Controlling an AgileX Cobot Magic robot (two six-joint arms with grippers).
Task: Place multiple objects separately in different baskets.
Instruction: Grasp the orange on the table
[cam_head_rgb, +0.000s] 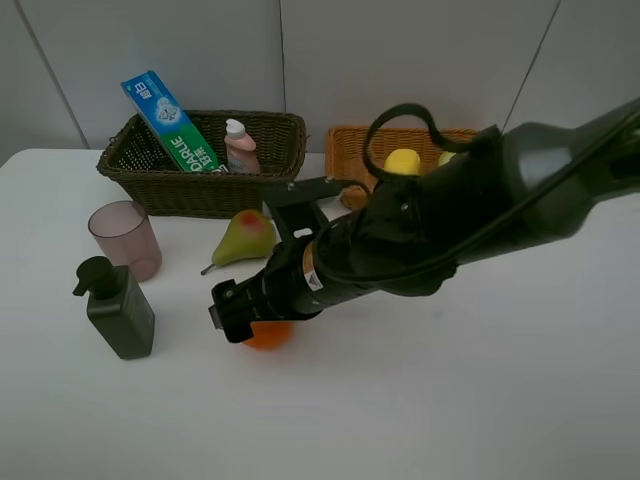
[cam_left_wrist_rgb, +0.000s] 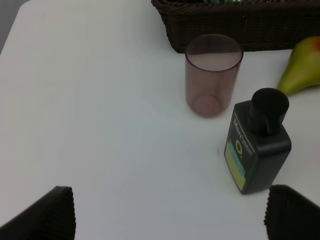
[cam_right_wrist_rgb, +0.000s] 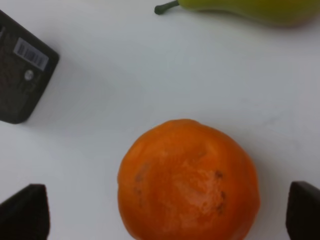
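An orange (cam_head_rgb: 270, 336) (cam_right_wrist_rgb: 189, 180) lies on the white table, and my right gripper (cam_head_rgb: 238, 322) (cam_right_wrist_rgb: 165, 215) hangs just over it, open, one fingertip on either side. The pear (cam_head_rgb: 245, 237) (cam_right_wrist_rgb: 255, 9) lies just behind it. At the left stand the translucent pink cup (cam_head_rgb: 125, 238) (cam_left_wrist_rgb: 213, 75) and the dark green pump bottle (cam_head_rgb: 118, 308) (cam_left_wrist_rgb: 257, 142). My left gripper (cam_left_wrist_rgb: 170, 220) is open over bare table short of them. The dark basket (cam_head_rgb: 200, 190) holds the toothpaste box (cam_head_rgb: 170, 122) and the small pink bottle (cam_head_rgb: 240, 147). The light basket (cam_head_rgb: 345, 150) holds a lemon (cam_head_rgb: 402, 161).
My right arm (cam_head_rgb: 450, 220) reaches across from the right and hides much of the light basket and the table's middle. A second yellowish piece (cam_head_rgb: 447, 157) peeks out behind it in that basket. A grey wall stands behind the baskets.
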